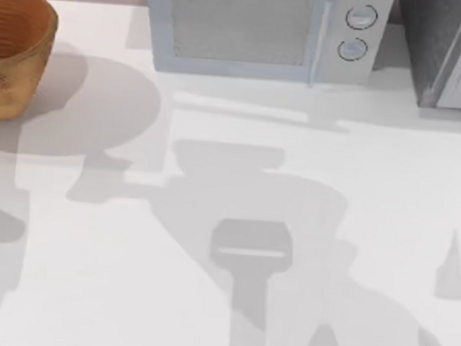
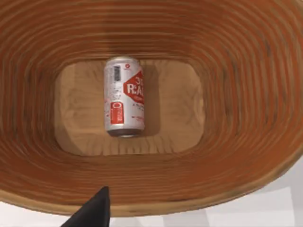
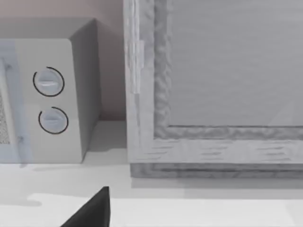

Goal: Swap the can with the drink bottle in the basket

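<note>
The orange-brown woven basket (image 1: 14,47) stands at the table's far left corner. In the left wrist view I look straight down into the basket (image 2: 236,94). A silver can (image 2: 124,97) with a red label lies on its side on the basket's floor. A dark part of my left gripper (image 2: 94,210) pokes in above the basket's rim, well apart from the can. A dark part of my right gripper (image 3: 94,210) hovers over the table near the back right. The drink bottle is out of view.
A grey microwave (image 1: 260,29) with two round knobs stands at the back middle. A tall grey cabinet (image 1: 453,50) stands to its right, close in front of the right wrist camera (image 3: 213,94). Arm shadows fall across the white table (image 1: 128,277).
</note>
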Tool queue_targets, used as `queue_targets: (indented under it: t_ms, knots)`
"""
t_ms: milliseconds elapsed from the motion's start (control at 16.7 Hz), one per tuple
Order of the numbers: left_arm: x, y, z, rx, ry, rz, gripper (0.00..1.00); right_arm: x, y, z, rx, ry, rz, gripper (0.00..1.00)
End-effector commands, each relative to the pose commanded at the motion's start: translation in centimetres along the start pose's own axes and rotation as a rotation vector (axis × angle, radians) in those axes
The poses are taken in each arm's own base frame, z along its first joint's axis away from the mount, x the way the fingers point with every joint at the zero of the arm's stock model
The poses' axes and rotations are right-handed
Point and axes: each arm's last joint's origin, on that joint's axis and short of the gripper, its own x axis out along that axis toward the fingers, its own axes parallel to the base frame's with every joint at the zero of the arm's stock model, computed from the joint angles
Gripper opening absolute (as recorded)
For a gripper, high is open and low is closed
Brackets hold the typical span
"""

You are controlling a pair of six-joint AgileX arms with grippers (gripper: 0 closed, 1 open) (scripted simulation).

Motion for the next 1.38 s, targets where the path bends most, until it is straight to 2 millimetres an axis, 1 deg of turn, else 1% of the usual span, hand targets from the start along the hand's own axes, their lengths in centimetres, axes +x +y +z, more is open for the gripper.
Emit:
queue_targets:
  t_ms: [120,300,480,660,720,840,1140,1200,1260,1380]
  knots:
    - [3.2,1.7,2.1,-0.018,0.087,-0.026,1.0,0.0,0.0,0.0,0.0,0.0,0.0,1.0]
    - [8.3,4.2,3.9,-0.047,0.203,-0.067,1.0,0.0,0.0,0.0,0.0,0.0,0.0,1.0]
    - [13.0,6.3,4.2,-0.075,0.298,-0.104,1.0,0.0,0.0,0.0,0.0,0.0,0.0,1.0]
    - [16.5,7.7,3.7,-0.097,0.364,-0.133,1.0,0.0,0.0,0.0,0.0,0.0,0.0,1.0]
    - [17.3,8.0,3.5,-0.102,0.38,-0.14,1.0,0.0,0.0,0.0,0.0,0.0,0.0,1.0]
    - [18.2,8.3,3.3,-0.108,0.397,-0.148,1.0,0.0,0.0,0.0,0.0,0.0,0.0,1.0]
    - [18.4,8.4,3.2,-0.109,0.401,-0.15,1.0,0.0,0.0,0.0,0.0,0.0,0.0,1.0]
    - [18.2,8.0,3.5,-0.098,0.392,-0.151,1.0,0.0,0.0,0.0,0.0,0.0,0.0,1.0]
    - [18.4,8.0,3.4,-0.1,0.394,-0.151,1.0,0.0,0.0,0.0,0.0,0.0,0.0,1.0]
    - [19.3,8.1,3.0,-0.108,0.4,-0.15,1.0,0.0,0.0,0.0,0.0,0.0,0.0,1.0]
